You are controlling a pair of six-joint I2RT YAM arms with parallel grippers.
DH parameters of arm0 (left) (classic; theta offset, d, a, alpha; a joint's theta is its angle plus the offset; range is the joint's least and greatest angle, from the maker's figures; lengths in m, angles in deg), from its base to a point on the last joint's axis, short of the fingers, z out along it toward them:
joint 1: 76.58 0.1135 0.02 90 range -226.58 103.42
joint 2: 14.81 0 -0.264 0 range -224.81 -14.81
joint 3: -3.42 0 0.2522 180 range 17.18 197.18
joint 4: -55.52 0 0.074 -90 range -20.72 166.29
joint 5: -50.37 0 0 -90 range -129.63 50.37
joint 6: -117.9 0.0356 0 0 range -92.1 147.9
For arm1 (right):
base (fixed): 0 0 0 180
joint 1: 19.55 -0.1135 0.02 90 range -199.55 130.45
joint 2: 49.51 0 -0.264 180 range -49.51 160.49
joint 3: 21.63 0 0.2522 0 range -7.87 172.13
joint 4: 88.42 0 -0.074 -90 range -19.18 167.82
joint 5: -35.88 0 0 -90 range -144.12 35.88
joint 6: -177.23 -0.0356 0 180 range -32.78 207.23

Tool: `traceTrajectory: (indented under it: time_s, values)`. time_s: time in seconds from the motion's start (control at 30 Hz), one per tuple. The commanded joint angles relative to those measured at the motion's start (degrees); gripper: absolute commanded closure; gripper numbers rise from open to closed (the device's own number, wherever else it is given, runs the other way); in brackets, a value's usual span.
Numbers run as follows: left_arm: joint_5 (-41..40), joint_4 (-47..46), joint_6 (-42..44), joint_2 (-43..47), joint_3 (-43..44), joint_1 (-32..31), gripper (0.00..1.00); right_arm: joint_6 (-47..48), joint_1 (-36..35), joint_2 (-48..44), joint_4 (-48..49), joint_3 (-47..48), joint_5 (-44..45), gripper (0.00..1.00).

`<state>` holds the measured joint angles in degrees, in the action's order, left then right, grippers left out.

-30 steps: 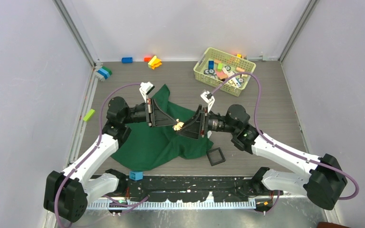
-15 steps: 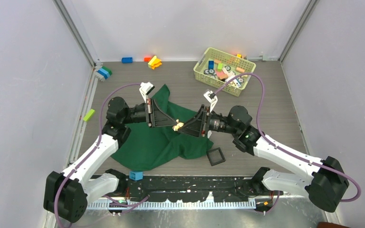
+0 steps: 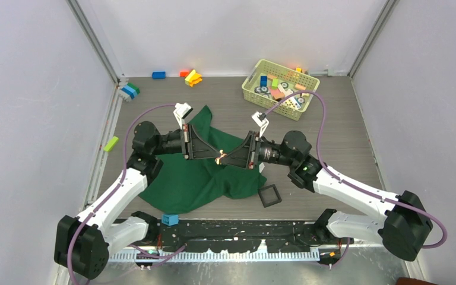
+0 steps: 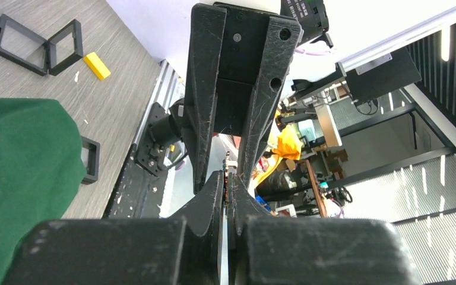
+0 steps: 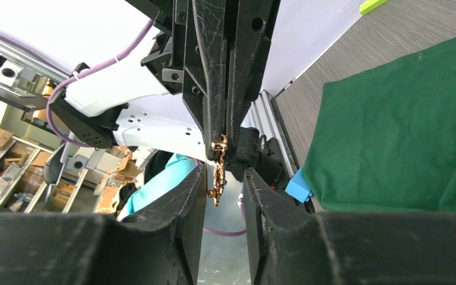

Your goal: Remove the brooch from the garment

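Table [image 3: 344,136]: the grey table is carrying everything, and both arms are reaching in over it.
Garment [image 3: 184,184]: the dark green cloth is lying limp and bunched on the table, under the spot where the two arms are meeting. Nothing seems to be tugging on it.
Left pincer [image 4: 227,181]: it is pinching almost closed on the top end of the brooch, tip to tip with the other pincer. It should be holding on until the other one has a firm hold.
Right pincer [image 5: 222,174]: its two fingers are standing a little apart, one on each side of the brooch, and are not squeezing it. I think it is getting ready to take the brooch. It should be closing slowly and straight, on the thick middle part and not on a spike.
Brooch [image 5: 217,177]: the tiny gold-and-pale ornament is hanging in the air between the pincer tips, above the garment. No cloth is showing on it, so I think it is already off. It is very small, so a shaky arm could be knocking it loose, and it would be falling into the green folds, where it is hard to find.
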<state>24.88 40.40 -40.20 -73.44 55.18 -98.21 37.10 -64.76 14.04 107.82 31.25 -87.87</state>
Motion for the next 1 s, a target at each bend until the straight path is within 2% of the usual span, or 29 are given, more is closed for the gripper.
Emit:
traceTrajectory:
  time_s: [0.0, 0.37, 0.67, 0.77, 0.97]
  values:
    - [1.47, -2.23, 0.90, 1.44, -0.11, -0.26, 1.00, -1.19, 0.12, 0.79, 1.88, 2.83, 1.13, 0.68]
    - [1.40, -2.23, 1.21, 2.38, 0.10, -0.25, 1.00, -2.47, 0.12, 0.42, 1.02, 2.52, 2.68, 0.79]
    - [1.76, -2.67, 1.25, 2.42, 0.75, -0.26, 1.00, -2.90, 0.12, 1.10, -4.35, 4.30, 1.92, 0.90]
    - [1.82, -2.67, 1.38, 2.55, 0.77, -0.26, 1.00, -3.63, 0.18, 0.96, -4.57, 4.12, 1.95, 0.91]
    - [-0.07, -2.12, 1.87, 3.56, 0.16, -0.26, 1.00, -2.05, 0.22, -3.17, -4.81, 1.28, 8.31, 0.91]
